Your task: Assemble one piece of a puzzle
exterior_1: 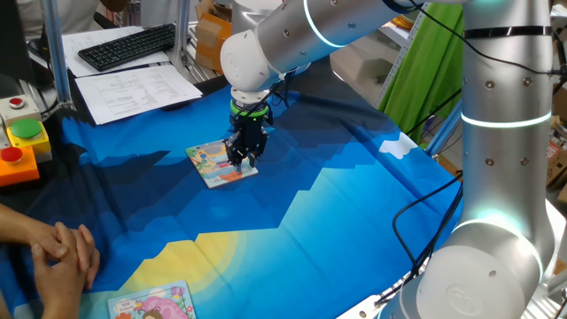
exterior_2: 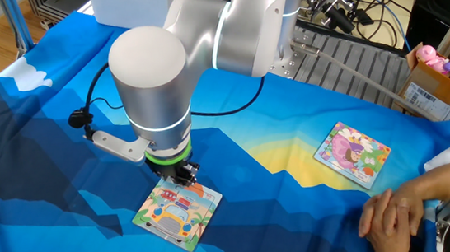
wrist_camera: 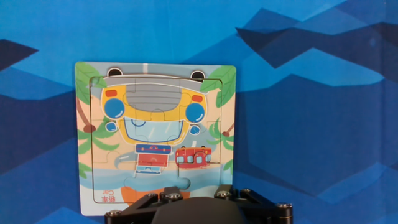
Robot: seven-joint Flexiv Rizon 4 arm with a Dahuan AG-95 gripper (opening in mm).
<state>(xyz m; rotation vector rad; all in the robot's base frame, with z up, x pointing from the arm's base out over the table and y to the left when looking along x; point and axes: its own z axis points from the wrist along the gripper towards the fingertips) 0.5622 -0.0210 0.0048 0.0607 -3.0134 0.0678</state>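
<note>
The puzzle (exterior_1: 215, 165) is a small square board with a yellow cartoon bus, lying flat on the blue cloth. It also shows in the other fixed view (exterior_2: 176, 215) and in the hand view (wrist_camera: 155, 124). My gripper (exterior_1: 244, 163) points straight down and its tips are at the board's orange-edged side, seen too in the other fixed view (exterior_2: 185, 178). In the hand view only the black gripper body (wrist_camera: 193, 208) shows, covering that edge of the board. The fingertips and anything between them are hidden.
A second, pinker picture board (exterior_2: 352, 153) lies apart on the cloth, also in one fixed view (exterior_1: 152, 304). A person's clasped hands (exterior_1: 62, 252) rest at the table edge. A button box (exterior_1: 22, 142), papers (exterior_1: 133, 89) and a keyboard (exterior_1: 128, 44) lie beyond the cloth.
</note>
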